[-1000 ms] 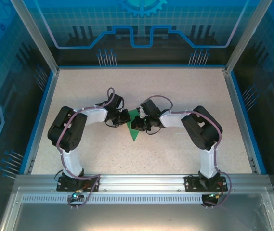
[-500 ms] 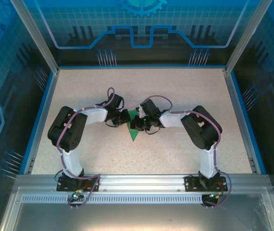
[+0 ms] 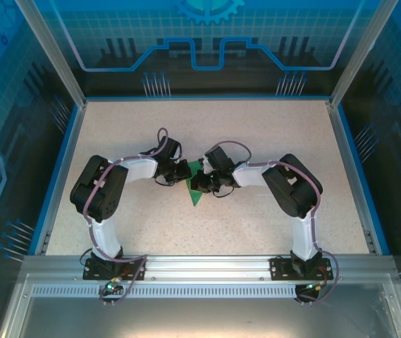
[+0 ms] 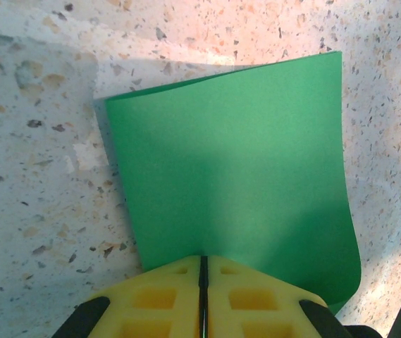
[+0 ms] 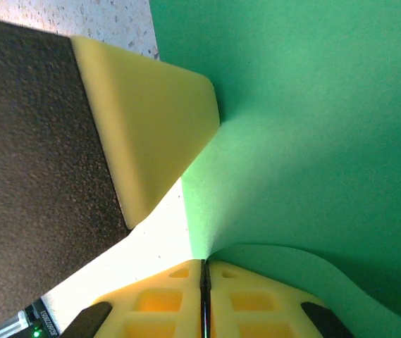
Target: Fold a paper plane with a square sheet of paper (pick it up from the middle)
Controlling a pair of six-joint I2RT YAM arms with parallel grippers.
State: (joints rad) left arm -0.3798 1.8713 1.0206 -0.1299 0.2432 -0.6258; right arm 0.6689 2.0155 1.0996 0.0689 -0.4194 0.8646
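At the middle of the speckled table [image 3: 270, 134], left gripper [image 4: 202, 282] and right gripper [image 5: 204, 282] each touched the thin bright-green folded paper sheet [image 4: 235, 169].

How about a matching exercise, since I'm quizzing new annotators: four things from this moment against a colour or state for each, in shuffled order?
Things:
1. paper sheet
2. left gripper
3. table top
4. table rim

Colour or state:
A. blue
B. nearly shut on top of the sheet
C. bright green
D. speckled beige

Pairs: 1-C, 2-B, 3-D, 4-A
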